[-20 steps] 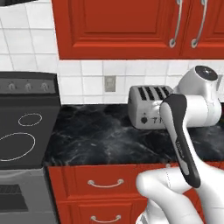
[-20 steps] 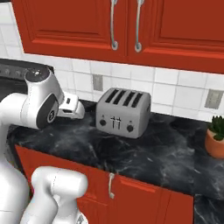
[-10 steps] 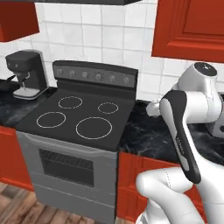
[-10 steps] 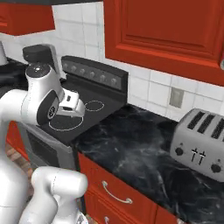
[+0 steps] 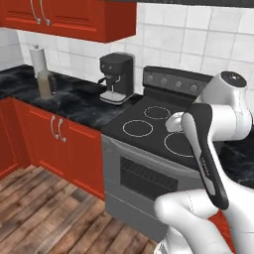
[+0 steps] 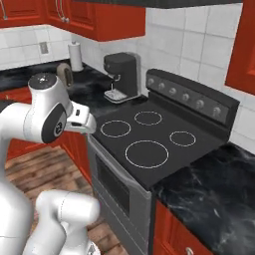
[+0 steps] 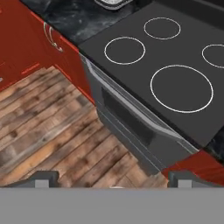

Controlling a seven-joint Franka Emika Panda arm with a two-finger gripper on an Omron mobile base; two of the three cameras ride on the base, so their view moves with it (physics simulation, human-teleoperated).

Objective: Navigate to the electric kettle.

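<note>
Both base views have shifted left since 0.5 s ago, bringing the electric kettle (image 5: 45, 84) into sight on the far-left counter (image 5: 74, 101), just beside the paper-towel roll (image 5: 37, 58). No legible writing. Coffee machine (image 5: 116, 77) adjoins the 4-burner stove (image 6: 154, 142). Gripper (image 7: 111, 180) fingertips stand apart, holding nothing.

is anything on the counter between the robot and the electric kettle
Yes: the black coffee machine stands on the counter between the stove and the electric kettle, which sits further left beside the paper-towel roll.
</note>
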